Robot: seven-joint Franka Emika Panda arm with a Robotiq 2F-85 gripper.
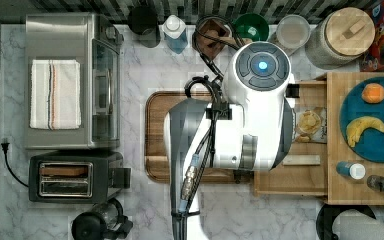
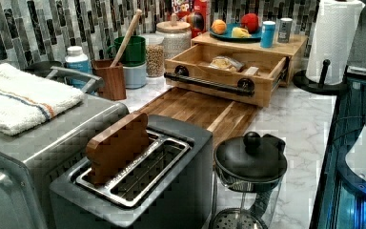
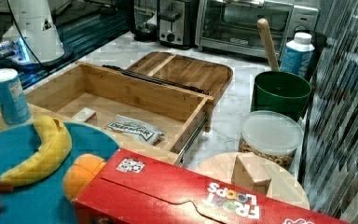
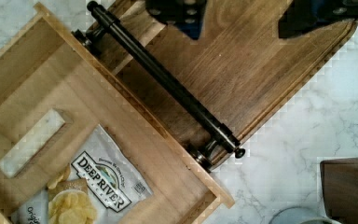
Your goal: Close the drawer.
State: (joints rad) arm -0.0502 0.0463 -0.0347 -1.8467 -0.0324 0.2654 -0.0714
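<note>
Gripper (image 4: 240, 16) fingers (image 4: 179, 11) showed as two dark shapes set well apart in the wrist view, spread wide and holding nothing, hanging above the cutting board (image 4: 242, 79) just outside the drawer's front. Below them the black bar handle (image 4: 163, 77) ran lengthwise along that front, its long axis crossing the line a closing push would take. The drawer (image 2: 228, 64) stood pulled well out from under the butcher-block top (image 2: 293, 47), over the marble counter (image 2: 295, 119), its front edge meeting the cutting board. Judged from this, the coming move depended on one thing: the drawer front lay between the gripper and the cabinet, so a push against the handle's broad side, toward the top view's right, would send it home. In the left view's near ground stood a toaster (image 2: 138, 181) and a glass pot with a black lid (image 2: 250, 162). Inside the drawer lay a chip bag (image 4: 98, 179) and a small pale block (image 4: 30, 142). Farther off, on the butcher-block top, sat a blue plate (image 1: 370, 145) with a banana (image 1: 362, 127).
</note>
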